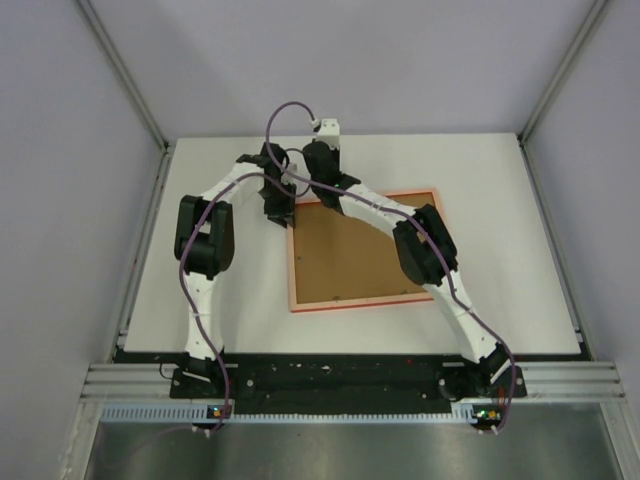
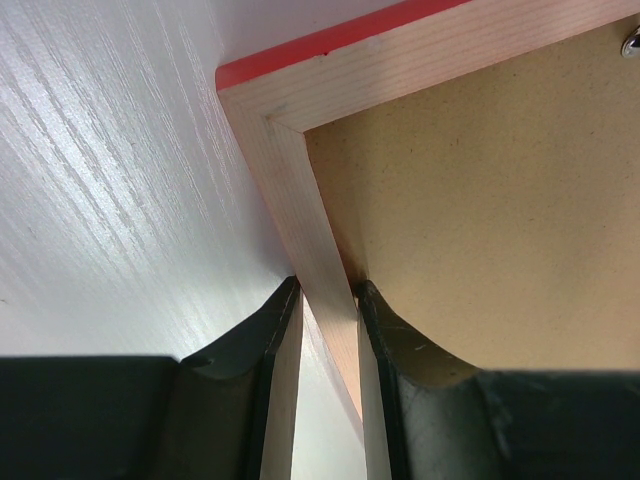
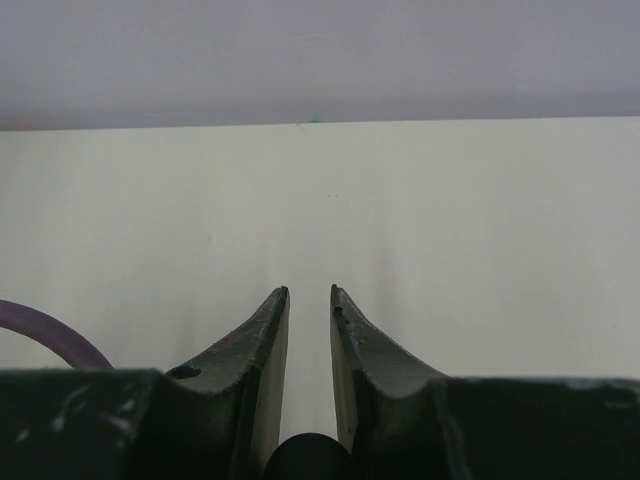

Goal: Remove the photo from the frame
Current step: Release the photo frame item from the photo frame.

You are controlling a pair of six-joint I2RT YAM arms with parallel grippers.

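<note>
The frame (image 1: 293,262) lies face down on the white table, its pale rim and thin red edge showing around the brown backing board (image 1: 345,255). The photo is hidden beneath that board. My left gripper (image 1: 279,212) sits at the frame's far left corner. In the left wrist view it (image 2: 328,288) straddles the pale rim (image 2: 290,190), one finger outside on the table side and one inside against the backing board (image 2: 480,200). My right gripper (image 1: 322,140) hovers beyond the frame's far edge. In the right wrist view it (image 3: 309,290) is nearly closed on a dark, round-ended thing, facing bare table (image 3: 420,200).
A metal screw or clip (image 2: 632,40) sits on the backing board near the frame's far rim. A purple cable (image 3: 50,335) loops beside the right wrist. Grey walls enclose the table (image 1: 500,170) on three sides.
</note>
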